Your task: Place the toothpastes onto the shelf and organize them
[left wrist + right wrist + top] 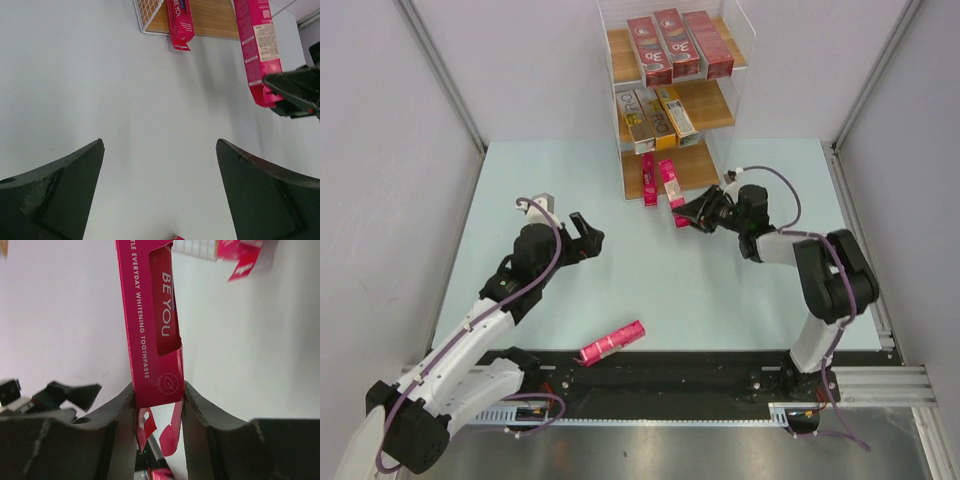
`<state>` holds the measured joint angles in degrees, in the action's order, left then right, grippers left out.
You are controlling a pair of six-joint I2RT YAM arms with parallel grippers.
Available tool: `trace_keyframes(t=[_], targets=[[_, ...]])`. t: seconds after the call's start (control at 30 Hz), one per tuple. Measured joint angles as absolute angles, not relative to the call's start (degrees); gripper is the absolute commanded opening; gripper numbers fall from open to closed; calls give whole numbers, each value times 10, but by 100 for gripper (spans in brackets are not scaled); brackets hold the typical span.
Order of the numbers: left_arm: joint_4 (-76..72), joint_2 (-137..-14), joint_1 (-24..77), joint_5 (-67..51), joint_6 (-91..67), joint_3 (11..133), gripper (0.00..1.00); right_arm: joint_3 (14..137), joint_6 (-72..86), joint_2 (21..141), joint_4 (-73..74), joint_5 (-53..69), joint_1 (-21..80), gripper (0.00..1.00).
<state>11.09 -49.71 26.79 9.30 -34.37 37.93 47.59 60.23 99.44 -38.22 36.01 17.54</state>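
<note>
one slim pink cardboard carton [150, 315] pinched in right tool [159, 390], left tool [160, 145] spread wide, empty

I see black joint housings and white links on both arms. The left arm [470, 330] has long white links; the right arm [825, 275] has a white link behind the wrist and one below the black elbow. A lilac cable [545, 255] runs along each arm and loops at the wrist. The left gripper [589, 231] and right gripper [692, 213] are black. Their fingers [55, 190] are dark wedges, and one left pad is scuffed grey.
</note>
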Motion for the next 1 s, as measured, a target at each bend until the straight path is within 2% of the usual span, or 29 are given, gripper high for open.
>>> trace_keyframes(t=[0.53,0.77,1.0], targets=[[107,-482,269,95,-330,356,100,805,622,1301,-354,352,136,19],[107,-483,269,95,-330,353,100,873,613,1329,-271,285,147,21],[103,-483,269,90,-330,349,100,916,599,1376,-238,298,169,24]])
